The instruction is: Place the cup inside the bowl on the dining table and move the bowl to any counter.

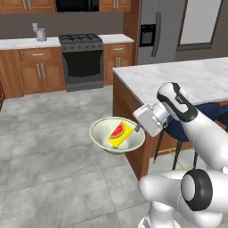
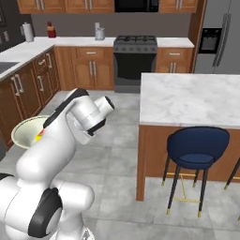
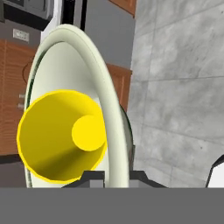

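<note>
The pale cream-green bowl (image 1: 103, 133) hangs in the air over the floor, just left of the dining table (image 1: 187, 78). My gripper (image 1: 139, 128) is shut on the bowl's right rim. The yellow cup (image 1: 120, 135) with its watermelon mark lies tipped inside the bowl. In the hand view the bowl (image 3: 98, 72) stands on edge, its rim pinched between my gripper's (image 3: 116, 176) fingertips, and the cup's (image 3: 61, 140) open mouth faces the camera. From the right base view my arm covers much of the bowl (image 2: 26, 129). The counter (image 2: 28, 49) runs along the left and back walls.
A stove (image 1: 81, 55) and a fridge (image 1: 156, 29) stand at the back wall. A blue stool (image 2: 197, 150) is tucked at the table's near side. Brown cabinets (image 2: 21, 89) line the left, with open grey floor (image 1: 49, 147) under the bowl.
</note>
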